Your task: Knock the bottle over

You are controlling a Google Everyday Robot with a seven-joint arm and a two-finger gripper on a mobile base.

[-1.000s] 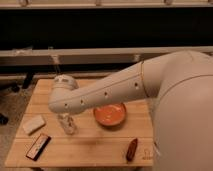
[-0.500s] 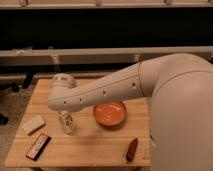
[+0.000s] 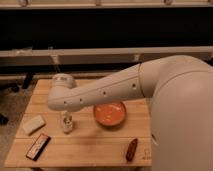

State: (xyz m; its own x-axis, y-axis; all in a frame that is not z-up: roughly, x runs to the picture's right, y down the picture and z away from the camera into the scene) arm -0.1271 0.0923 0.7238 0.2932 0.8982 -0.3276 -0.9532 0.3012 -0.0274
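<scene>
The white arm (image 3: pixel 105 92) reaches across the bench (image 3: pixel 90 147), past the orange bowl (image 3: pixel 110 114), to the small white bottle (image 3: pixel 67 126), which stands upright left of the bowl. The tool (image 3: pixel 66 116) hangs at the bottle's top; I cannot tell whether it is clenched or released. A short sideways push high on the bottle, away from the bowl, should topple it.

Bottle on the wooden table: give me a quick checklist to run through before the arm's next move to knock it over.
1. Bottle upright, not yet knocked over: ok.
2. Gripper in position: ok. It hangs below the wrist, right over the bottle's top and left of the orange bowl.
3. Gripper touching the bottle: cannot tell. The two overlap in this view.
4. Room to fall forward: ok. There is bare table in front of the bottle.
5. Room to fall left: probably ok. The pale block and the dark flat box lie apart from the bottle.
6. Room to fall right: not ok, as the orange bowl is the nearest thing on that side.
</scene>
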